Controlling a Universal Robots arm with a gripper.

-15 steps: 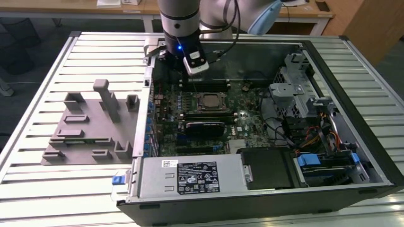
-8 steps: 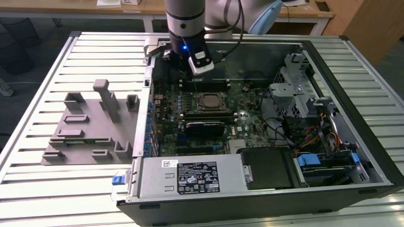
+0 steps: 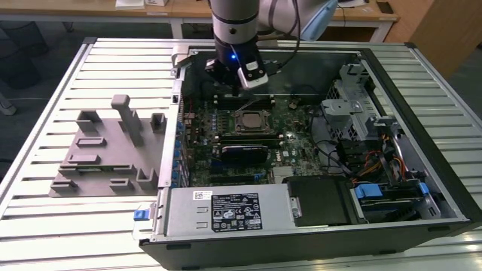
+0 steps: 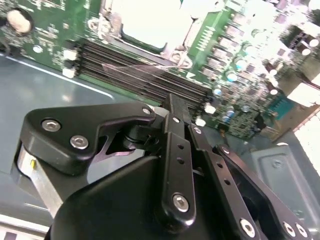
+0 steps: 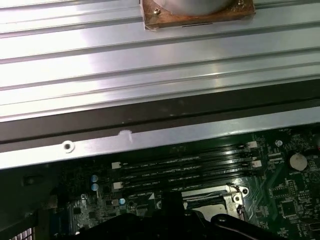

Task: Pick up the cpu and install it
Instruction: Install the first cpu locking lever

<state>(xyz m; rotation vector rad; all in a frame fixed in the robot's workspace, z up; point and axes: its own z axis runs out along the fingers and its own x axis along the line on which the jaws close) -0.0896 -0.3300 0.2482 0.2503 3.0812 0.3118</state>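
One cpu, one computer case, one grey fixture, one arm.

The computer case is set on the slatted table, centre and right of the exterior view — the fixture block is placed at left. The cpu is seated on the motherboard at centre; the gripper is held higher in frame, over the memory slots.
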